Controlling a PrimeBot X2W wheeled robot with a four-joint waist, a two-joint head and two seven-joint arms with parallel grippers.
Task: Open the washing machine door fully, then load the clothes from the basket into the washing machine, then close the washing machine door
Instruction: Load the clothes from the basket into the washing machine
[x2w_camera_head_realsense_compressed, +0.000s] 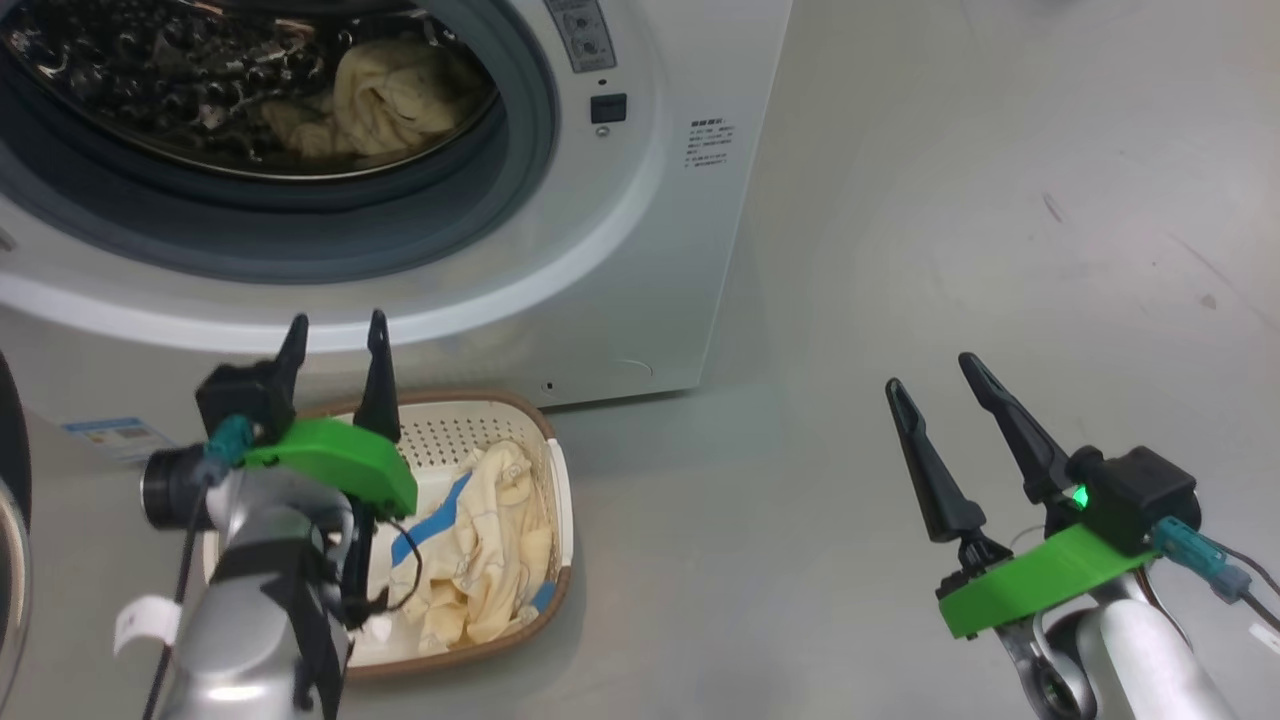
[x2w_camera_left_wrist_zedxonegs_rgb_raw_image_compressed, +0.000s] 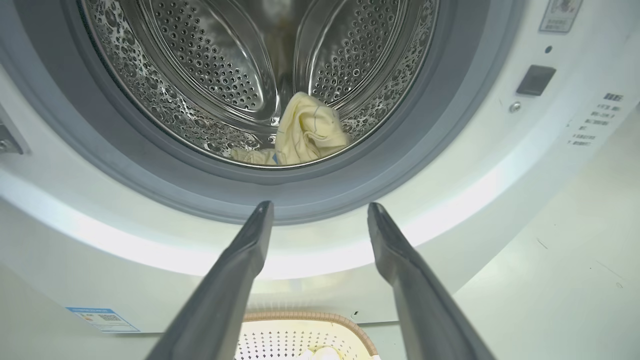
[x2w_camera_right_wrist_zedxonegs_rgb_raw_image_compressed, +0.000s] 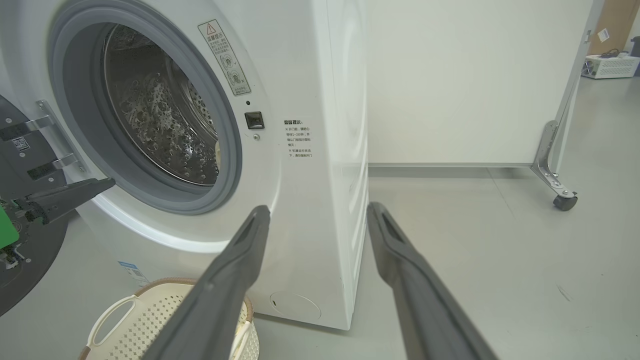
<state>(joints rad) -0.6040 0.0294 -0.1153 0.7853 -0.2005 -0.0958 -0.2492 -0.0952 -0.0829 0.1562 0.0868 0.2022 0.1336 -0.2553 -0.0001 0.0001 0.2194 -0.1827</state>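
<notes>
Grey floor held the basket beside the washing machine (short transfer); clothes lay in it; left gripper and right gripper jaws stood spread, empty.

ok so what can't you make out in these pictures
Basket contents, head view: the left gripper and its arm cover the left half, so the clothes count is unclear.
Door, right wrist view: cut off by the left edge.
Printed label on the washing machine: too small to read.
</notes>
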